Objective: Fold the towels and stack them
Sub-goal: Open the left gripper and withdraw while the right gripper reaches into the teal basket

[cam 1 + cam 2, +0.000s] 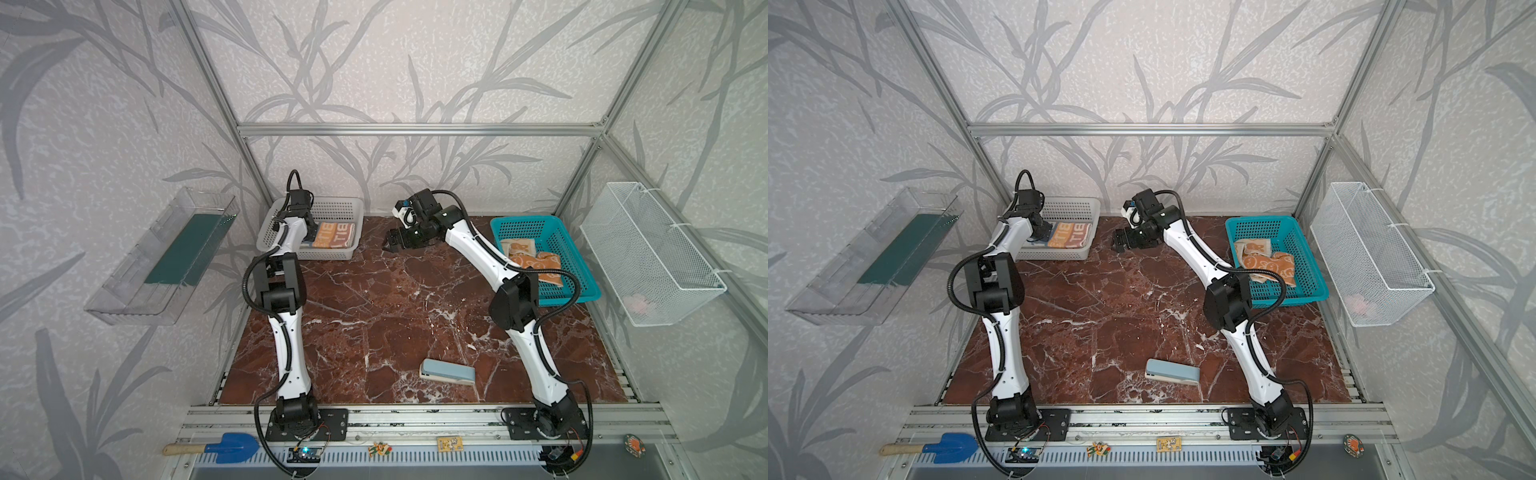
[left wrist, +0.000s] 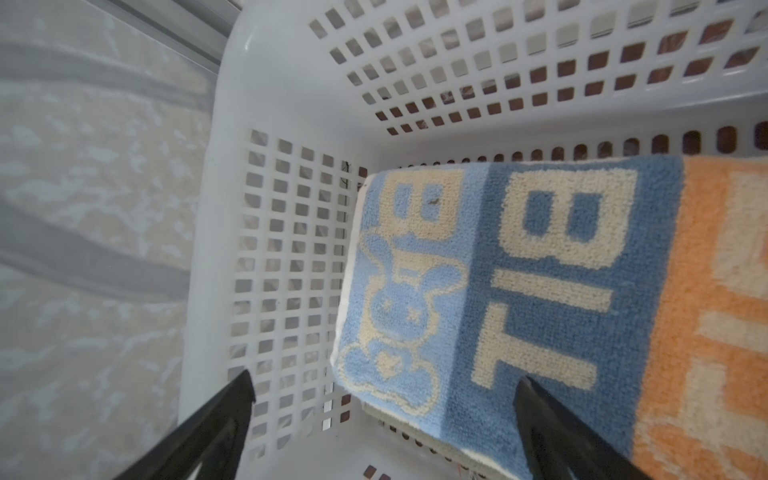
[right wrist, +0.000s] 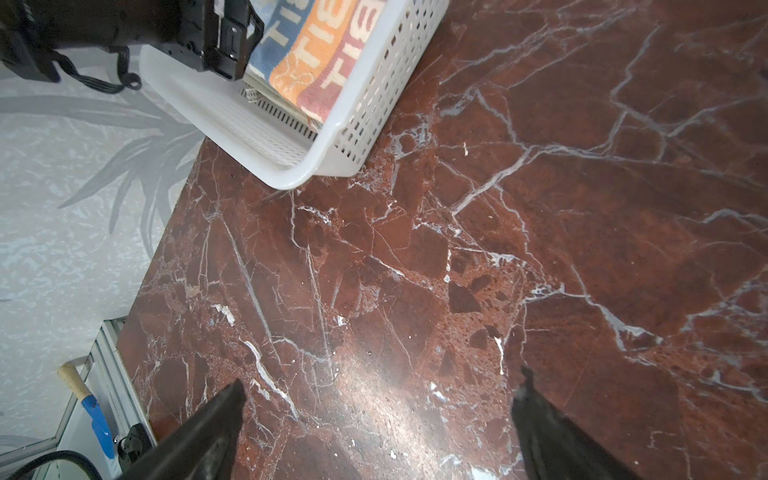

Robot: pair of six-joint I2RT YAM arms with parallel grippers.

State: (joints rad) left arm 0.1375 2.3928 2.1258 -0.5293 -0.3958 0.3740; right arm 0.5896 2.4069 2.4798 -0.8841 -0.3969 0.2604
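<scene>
A folded towel (image 1: 336, 235) (image 1: 1070, 235) (image 2: 548, 291) (image 3: 305, 54) with blue and orange lettered blocks lies flat in the white basket (image 1: 316, 254) (image 1: 1054, 254) (image 2: 291, 124) (image 3: 332, 166) at the back left. Another folded layer shows under its edge. My left gripper (image 1: 309, 236) (image 1: 1042, 233) (image 2: 384, 378) hangs open inside the basket over the towel's blue end and holds nothing. A crumpled orange-and-cream towel (image 1: 536, 262) (image 1: 1268, 261) lies in the teal basket (image 1: 584, 291) (image 1: 1312, 293) at the back right. My right gripper (image 1: 388, 243) (image 1: 1118, 243) (image 3: 382, 378) is open and empty over bare marble between the baskets.
A pale blue stapler-like block (image 1: 448, 372) (image 1: 1172, 372) lies on the marble near the front. A white wire basket (image 1: 652, 253) hangs on the right wall and a clear tray (image 1: 162, 257) on the left wall. A blue shovel (image 1: 230, 448) rests on the front rail.
</scene>
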